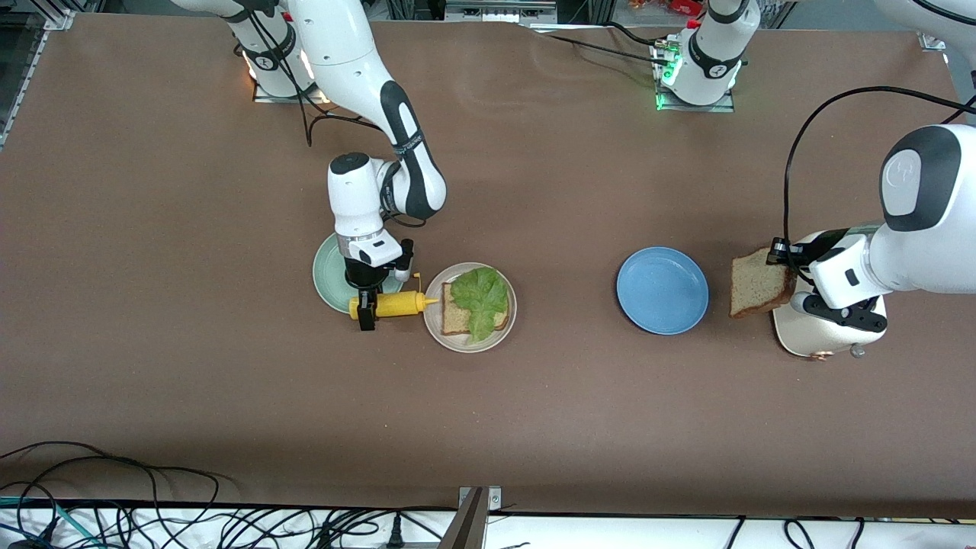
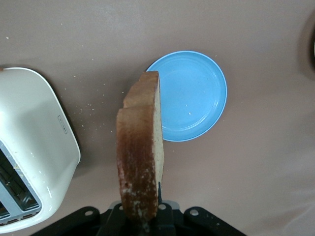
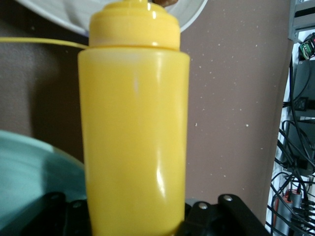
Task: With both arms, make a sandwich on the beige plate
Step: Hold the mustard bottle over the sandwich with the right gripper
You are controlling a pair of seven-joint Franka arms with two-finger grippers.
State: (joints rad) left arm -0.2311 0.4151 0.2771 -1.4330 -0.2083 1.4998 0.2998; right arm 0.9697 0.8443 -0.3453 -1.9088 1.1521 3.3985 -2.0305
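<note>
The beige plate [image 1: 509,320] lies mid-table with one bread slice [image 1: 455,318] on it and a green lettuce leaf [image 1: 480,294] on top of that. My left gripper [image 1: 785,263] [image 2: 145,216] is shut on a second bread slice [image 1: 757,283] [image 2: 140,157]. It holds the slice on edge in the air between the blue plate and the toaster. My right gripper [image 1: 367,305] [image 3: 135,216] is shut on a yellow squeeze bottle [image 1: 390,304] [image 3: 133,123]. The bottle lies level over the mint-green plate's edge, its nozzle pointing at the beige plate [image 3: 192,12].
A mint-green plate [image 1: 328,271] [image 3: 29,167] sits beside the beige plate toward the right arm's end. A blue plate [image 1: 662,290] [image 2: 197,98] and a white toaster [image 1: 816,339] [image 2: 29,137] stand toward the left arm's end. Cables lie along the table's front edge.
</note>
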